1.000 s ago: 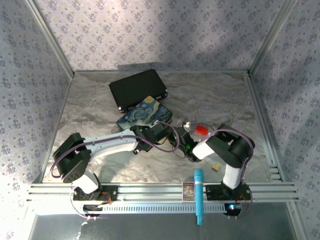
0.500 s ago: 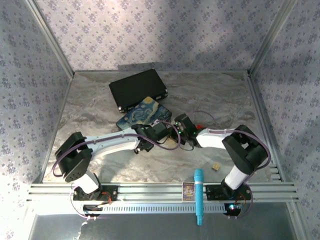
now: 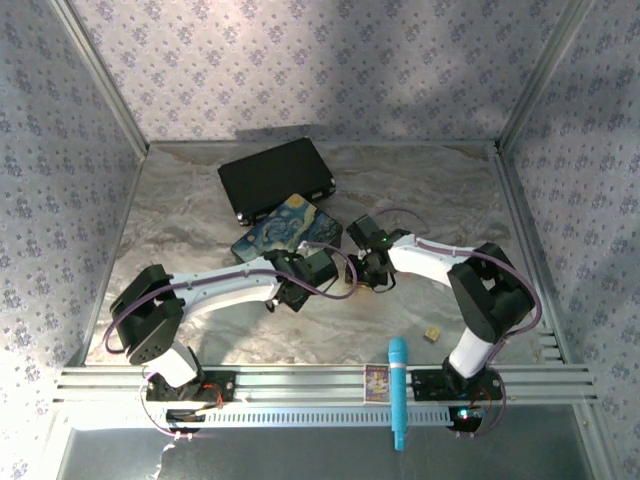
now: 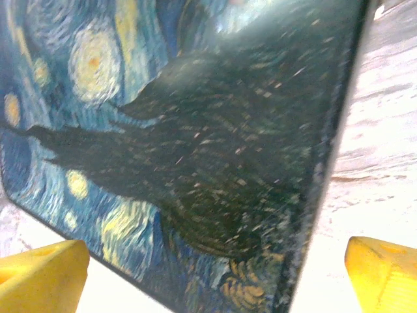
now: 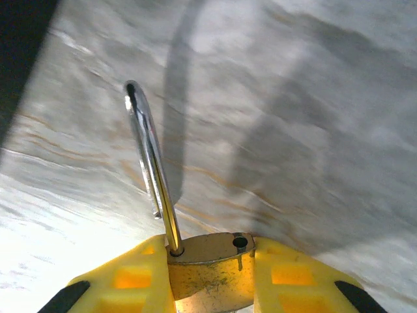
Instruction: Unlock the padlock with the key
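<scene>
Just right of the box [image 3: 288, 225], my right fingers [image 5: 137, 280] clamp the padlock [image 5: 208, 277] over the tabletop [image 5: 293, 98], its shackle [image 5: 153, 163] out of one hole. Over the box my left fingers [image 4: 45, 274] spread wide. If that pinch slackens, the padlock could slip and drop.

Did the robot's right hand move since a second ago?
Yes. The right hand swung closer to the small tan cube, away from the starry blue painted box.
</scene>
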